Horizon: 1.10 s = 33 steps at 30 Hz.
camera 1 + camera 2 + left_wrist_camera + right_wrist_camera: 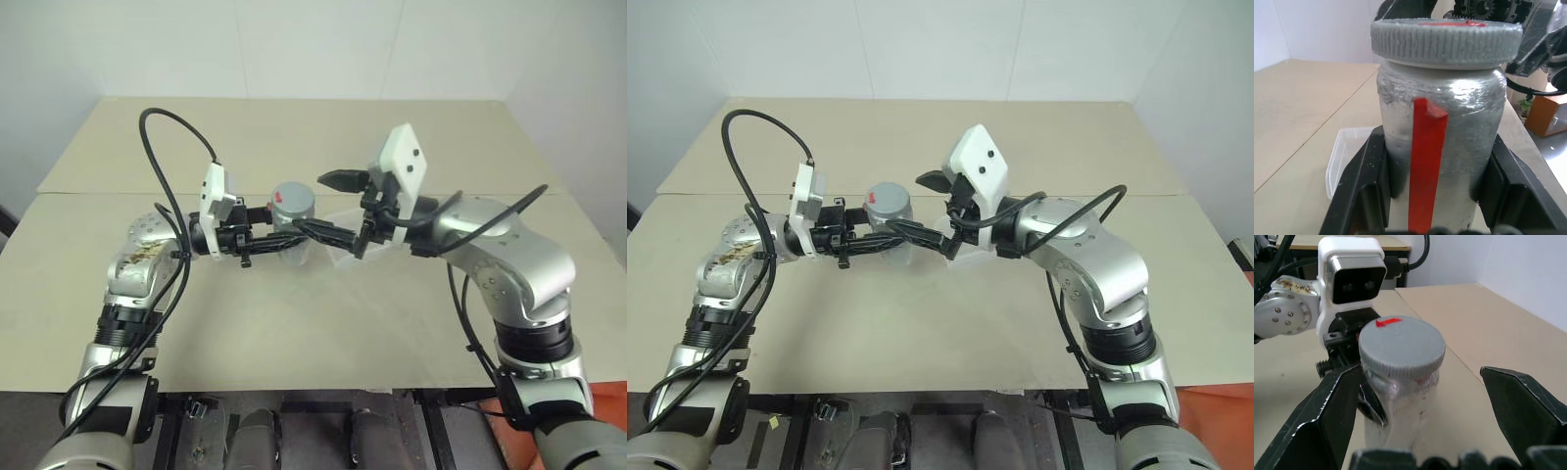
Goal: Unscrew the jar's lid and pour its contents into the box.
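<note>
**Holding jar upright, lid on, right hand open beside it**

Gripping the jar (pixel 1437 142) around its lower body, the left hand (pixel 279 238) has both black fingers (pixel 1364 191) pressed against opposite sides of the glass. Jar stands upright above the desk (pixel 294 323), not resting on it. A red strip runs up the side of the jar that faces the left wrist camera.

Lid (pixel 1401 346) is seated on the jar, grey, ribbed edge, red mark on top. Contents can't be made out through the jar wall.

Right hand (pixel 333 208) is level with the lid, fingers (pixel 1332 416) spread wide, one on each side of the jar and neither touching it. Nothing held in it.

Box (pixel 1347 156) sits on the desk just to the right of and below the jar, clear plastic with a rim; in the head views it lies under the right hand's wrist (pixel 345 245). Whether anything is in it, can't tell.
</note>
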{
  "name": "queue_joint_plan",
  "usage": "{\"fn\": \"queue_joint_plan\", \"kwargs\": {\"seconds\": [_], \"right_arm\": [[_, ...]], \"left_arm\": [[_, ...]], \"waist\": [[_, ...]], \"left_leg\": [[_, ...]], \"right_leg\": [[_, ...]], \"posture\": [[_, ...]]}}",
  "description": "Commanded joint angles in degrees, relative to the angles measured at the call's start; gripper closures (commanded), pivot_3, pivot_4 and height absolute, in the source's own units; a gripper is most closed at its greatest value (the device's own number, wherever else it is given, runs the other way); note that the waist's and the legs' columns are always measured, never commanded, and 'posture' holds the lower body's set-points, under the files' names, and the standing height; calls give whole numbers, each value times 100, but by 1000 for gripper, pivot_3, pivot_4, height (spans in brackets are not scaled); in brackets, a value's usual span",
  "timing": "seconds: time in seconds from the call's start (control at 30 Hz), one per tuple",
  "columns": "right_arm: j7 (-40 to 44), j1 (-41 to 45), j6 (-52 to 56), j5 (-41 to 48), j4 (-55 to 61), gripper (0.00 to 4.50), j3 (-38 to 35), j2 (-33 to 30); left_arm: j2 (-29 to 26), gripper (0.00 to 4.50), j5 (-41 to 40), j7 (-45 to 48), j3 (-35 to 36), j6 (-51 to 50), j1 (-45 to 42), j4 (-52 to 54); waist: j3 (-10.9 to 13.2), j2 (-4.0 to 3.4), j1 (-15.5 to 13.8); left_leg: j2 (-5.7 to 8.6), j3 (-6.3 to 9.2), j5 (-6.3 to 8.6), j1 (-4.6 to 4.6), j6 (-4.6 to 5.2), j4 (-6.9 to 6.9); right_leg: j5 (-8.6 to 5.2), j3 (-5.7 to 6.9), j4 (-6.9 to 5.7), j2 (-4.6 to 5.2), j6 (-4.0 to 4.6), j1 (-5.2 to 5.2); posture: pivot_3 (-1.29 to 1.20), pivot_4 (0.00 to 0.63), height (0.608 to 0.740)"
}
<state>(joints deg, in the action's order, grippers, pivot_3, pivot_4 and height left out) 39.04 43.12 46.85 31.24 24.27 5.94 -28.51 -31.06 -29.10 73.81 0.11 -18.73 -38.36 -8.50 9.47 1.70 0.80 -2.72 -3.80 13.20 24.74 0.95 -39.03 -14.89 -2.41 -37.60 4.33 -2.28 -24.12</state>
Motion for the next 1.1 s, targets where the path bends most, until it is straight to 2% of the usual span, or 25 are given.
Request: {"fn": "queue_joint_plan", "kwargs": {"seconds": [0.03, 0.3, 0.7, 1.1], "right_arm": [[242, -16, -250, 161, 192, 36, -251, -111], [572, -54, -222, 671, 138, 36, -503, -102], [170, 415, -172, 412, -530, 36, -71, 599], [113, 523, -113, 366, -774, 36, 53, 823]], "left_arm": [[-46, 2582, 9, 61, 70, 138, -194, -11], [-45, 2582, -6, 181, 50, 167, -217, -68], [33, 2582, -36, 232, -24, 121, -152, 102], [14, 2582, -39, 236, -11, 124, -130, 128]], "waist": [[0, 0, 0], [0, 0, 2], [0, 0, -2], [0, 0, -3]], "left_leg": [[0, 0, 0, 0, 0, 0], [0, 2, 0, 0, 0, 0], [0, -1, 0, 0, 0, 0], [0, -3, 0, 0, 0, 0]], "right_leg": [[0, 0, 0, 0, 0, 0], [0, 0, 2, 0, 0, 0], [0, -1, -5, 0, 0, -1], [0, 1, -6, 0, 0, 0]], "posture": [[0, 150, 740], [0, 150, 740], [0, 150, 740], [0, 150, 740]]}}
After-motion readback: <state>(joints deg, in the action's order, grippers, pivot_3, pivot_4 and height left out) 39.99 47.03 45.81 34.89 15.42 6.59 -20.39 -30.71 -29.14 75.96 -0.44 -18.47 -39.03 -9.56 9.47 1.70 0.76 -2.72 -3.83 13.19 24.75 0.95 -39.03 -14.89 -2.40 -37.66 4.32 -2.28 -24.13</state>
